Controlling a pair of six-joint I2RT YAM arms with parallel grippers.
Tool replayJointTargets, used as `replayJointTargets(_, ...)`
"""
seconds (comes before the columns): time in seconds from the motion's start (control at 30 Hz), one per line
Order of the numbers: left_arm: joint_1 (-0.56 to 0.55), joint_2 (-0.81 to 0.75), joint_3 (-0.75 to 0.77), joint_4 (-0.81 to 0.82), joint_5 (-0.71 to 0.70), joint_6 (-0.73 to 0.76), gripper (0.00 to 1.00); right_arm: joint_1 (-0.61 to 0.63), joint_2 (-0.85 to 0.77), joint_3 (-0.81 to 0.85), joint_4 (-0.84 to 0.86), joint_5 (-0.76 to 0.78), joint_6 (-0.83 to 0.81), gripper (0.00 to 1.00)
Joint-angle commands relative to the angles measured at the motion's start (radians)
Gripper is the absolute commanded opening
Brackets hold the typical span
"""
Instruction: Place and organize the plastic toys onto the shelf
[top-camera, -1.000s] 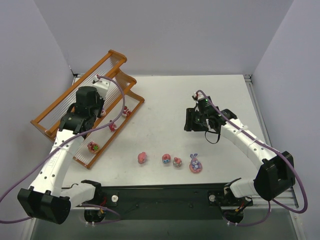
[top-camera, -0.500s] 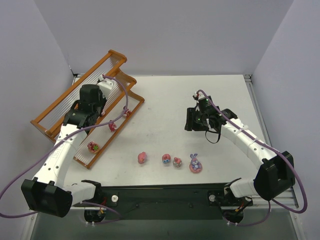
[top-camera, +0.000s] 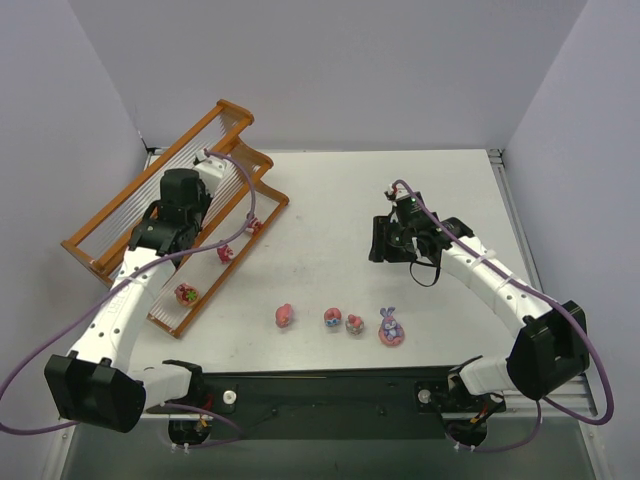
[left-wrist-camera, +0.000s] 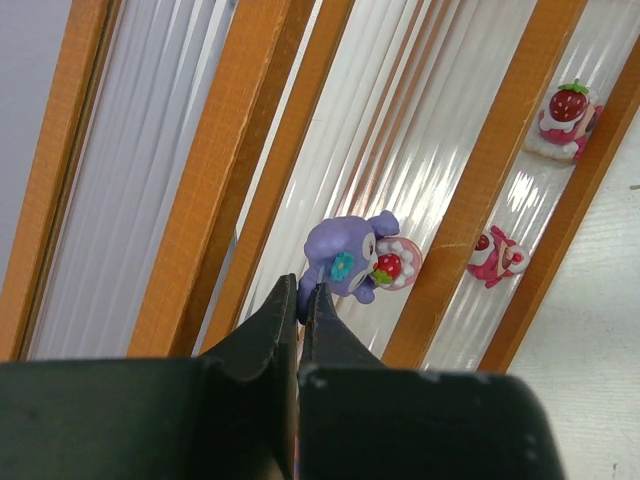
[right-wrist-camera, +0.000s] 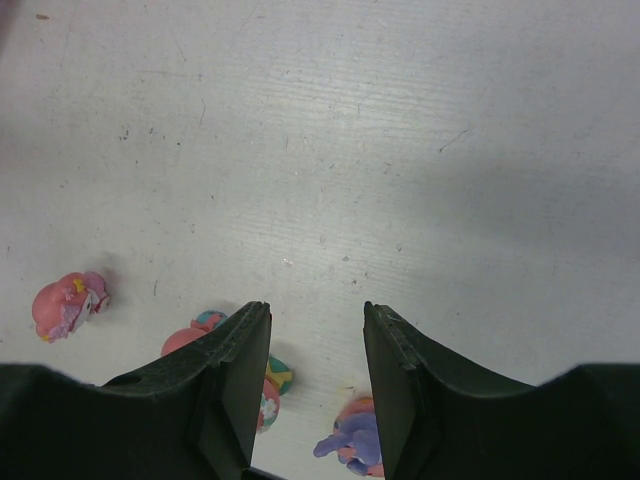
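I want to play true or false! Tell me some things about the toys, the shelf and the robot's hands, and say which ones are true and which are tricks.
1. Four toys lie in a row on the table. True.
2. The right hand is holding a toy. False: it is open and empty, above the table.
3. A purple toy sits on the shelf. True.
4. The left hand is wide open. False: its fingers are shut together, right by the purple toy.
5. The shelf is blue. False: its frame is orange-brown wood.
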Motion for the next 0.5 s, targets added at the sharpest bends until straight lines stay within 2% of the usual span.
replayJointTargets(0.0,0.007,-0.006,-0.017,0.089,-0.030,0.032,0.00,-0.006,0.005,0.009,-0.026,0.005,0.004,0.43)
replayJointTargets(0.4,0.010,-0.008,-0.045,0.115,-0.023,0.037,0.01,-0.006,0.012,0.017,-0.026,0.003,0.004,0.43)
replayJointTargets(0.47,0.010,-0.005,-0.040,0.111,-0.023,0.035,0.13,-0.006,0.012,0.017,-0.028,0.003,0.004,0.43)
